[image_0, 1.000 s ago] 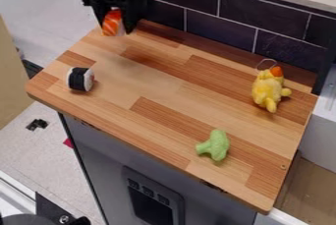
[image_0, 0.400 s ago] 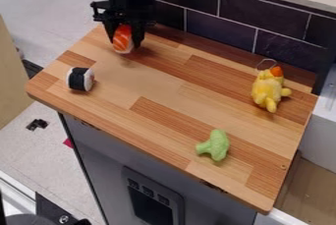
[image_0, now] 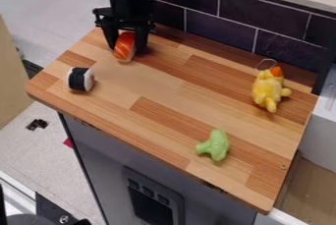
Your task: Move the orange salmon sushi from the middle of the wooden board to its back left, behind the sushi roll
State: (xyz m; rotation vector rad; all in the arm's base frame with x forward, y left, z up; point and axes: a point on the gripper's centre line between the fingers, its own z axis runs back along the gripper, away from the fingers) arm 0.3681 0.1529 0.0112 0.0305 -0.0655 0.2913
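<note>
The black gripper (image_0: 126, 47) hangs over the upper left part of the wooden top, near the dark tiled wall. Between its two fingers it holds an orange-and-white salmon sushi toy (image_0: 124, 47), one finger at each side. The toy's lower end is at or just above the wood; which of these I cannot tell. Below and to the left lies a black-and-white sushi roll toy (image_0: 80, 79).
A yellow plush duck (image_0: 267, 90) with an orange beak lies at the right, close to the wall. Green toy broccoli (image_0: 214, 145) sits near the front edge of the wooden top (image_0: 157, 89). Dark tiles (image_0: 226, 25) line the back.
My gripper has come down and to the right from the upper left corner, carrying the salmon sushi with it. The other toys have stayed where they were.
</note>
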